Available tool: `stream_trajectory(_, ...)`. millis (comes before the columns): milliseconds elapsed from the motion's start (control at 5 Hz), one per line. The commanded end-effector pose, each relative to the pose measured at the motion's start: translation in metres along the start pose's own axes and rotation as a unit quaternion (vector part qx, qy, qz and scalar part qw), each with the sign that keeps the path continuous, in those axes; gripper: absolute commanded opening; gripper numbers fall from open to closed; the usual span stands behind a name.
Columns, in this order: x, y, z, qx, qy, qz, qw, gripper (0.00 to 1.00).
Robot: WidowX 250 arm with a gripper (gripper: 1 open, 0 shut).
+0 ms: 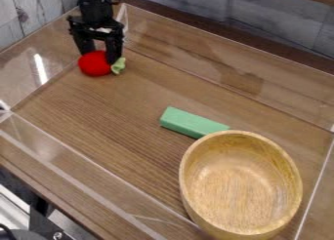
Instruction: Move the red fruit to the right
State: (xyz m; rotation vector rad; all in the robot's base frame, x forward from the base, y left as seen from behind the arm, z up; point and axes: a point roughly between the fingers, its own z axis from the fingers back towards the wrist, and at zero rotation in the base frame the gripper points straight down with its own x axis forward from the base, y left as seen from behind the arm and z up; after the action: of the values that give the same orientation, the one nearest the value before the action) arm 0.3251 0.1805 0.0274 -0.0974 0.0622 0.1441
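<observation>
The red fruit lies on the wooden table at the far left, its small green leafy end pointing right. My gripper hangs straight down right over it, open, with its black fingers standing on either side of the fruit's top. The fingers overlap the fruit's upper edge in this view; I cannot tell whether they touch it.
A flat green block lies near the middle of the table. A large wooden bowl stands at the front right. Clear plastic walls run along the table's left and front sides, and a wooden back wall stands behind.
</observation>
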Motion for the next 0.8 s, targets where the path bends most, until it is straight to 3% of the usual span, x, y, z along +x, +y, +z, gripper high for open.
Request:
stream_trajectory(0, -0.003, -0.014, 0.012, 0.007, -0.001, -0.039, 0.9992, 1.00)
stream_trajectory(400, -0.004, -0.008, 0.023, 0.013, 0.008, -0.060, 0.9981, 1.00)
stream_trajectory(600, -0.004, -0.005, 0.018, 0.017, 0.014, -0.084, 0.9962, 1.00)
